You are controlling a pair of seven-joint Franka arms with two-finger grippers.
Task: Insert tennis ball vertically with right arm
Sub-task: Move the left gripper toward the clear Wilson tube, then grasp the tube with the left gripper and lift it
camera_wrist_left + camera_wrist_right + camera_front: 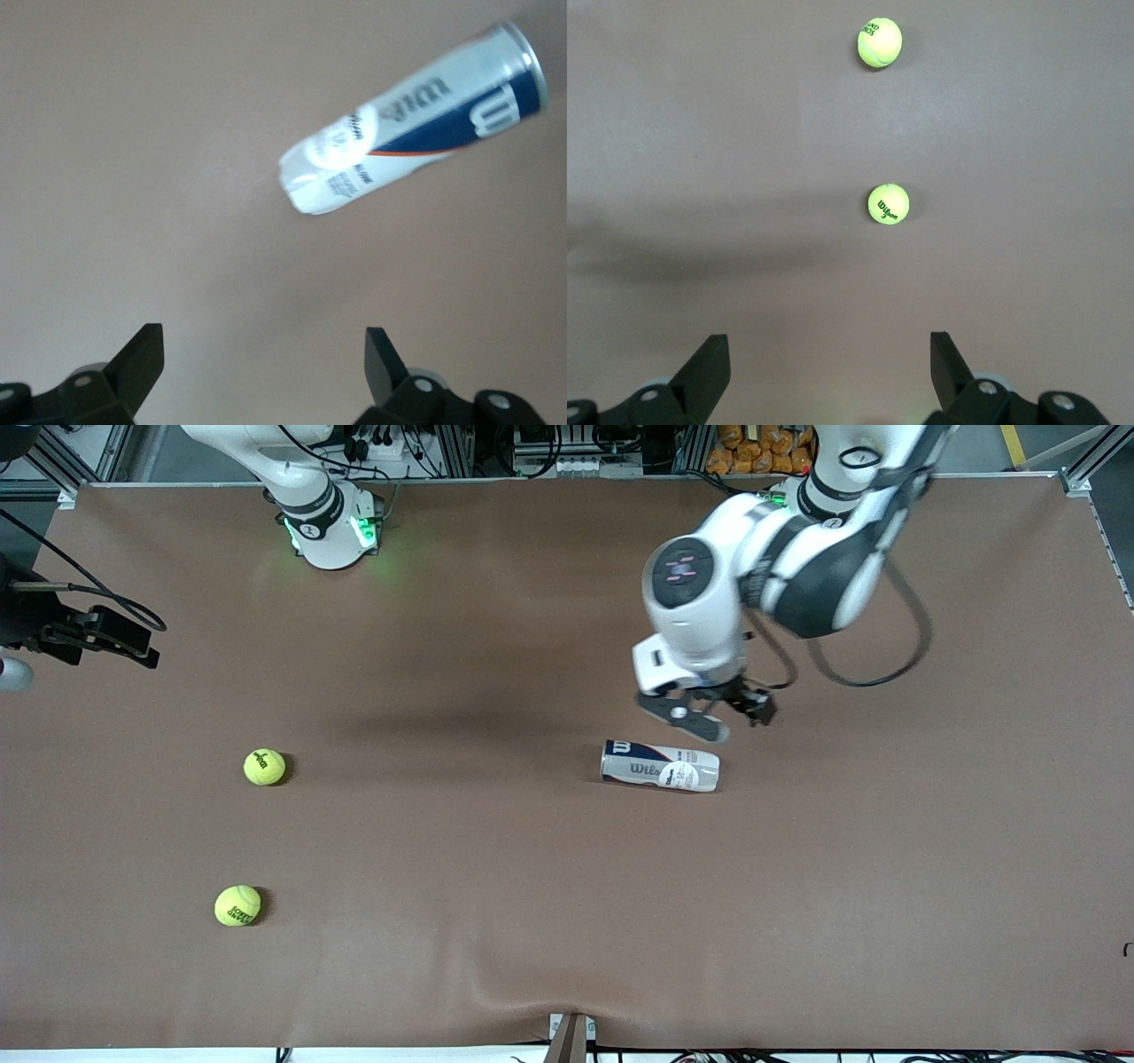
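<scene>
On the table (pixel 532 921) lie two tennis balls (pixel 265 767) and one can (pixel 660 765)

Left end effector (pixel 264 367), fingers (pixel 142 359) spread wide and holding nothing, above the brown desk (pixel 133 177); a tennis-ball can (pixel 412 119) lies on its side nearby.
</scene>
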